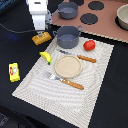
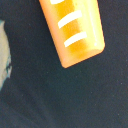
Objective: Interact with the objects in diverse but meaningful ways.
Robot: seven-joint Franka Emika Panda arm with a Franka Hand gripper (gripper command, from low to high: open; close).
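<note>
Golden-brown bread loaf (image 2: 75, 30) lies just beneath the claw (image 1: 41, 31), whose opening cannot be told.

open dark tabletop (image 1: 20, 47) lies around the bread loaf (image 1: 42, 37), free on the exterior view's left. on its right, the near pot (image 1: 68, 36) stands close, walling that side; the banana (image 1: 45, 57) lies just below the loaf in that view.

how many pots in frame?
2. One grey-blue pot sits at the far edge of the striped mat, beside the tomato. The other pot is behind it on the toy stovetop. None appear hidden.
</note>
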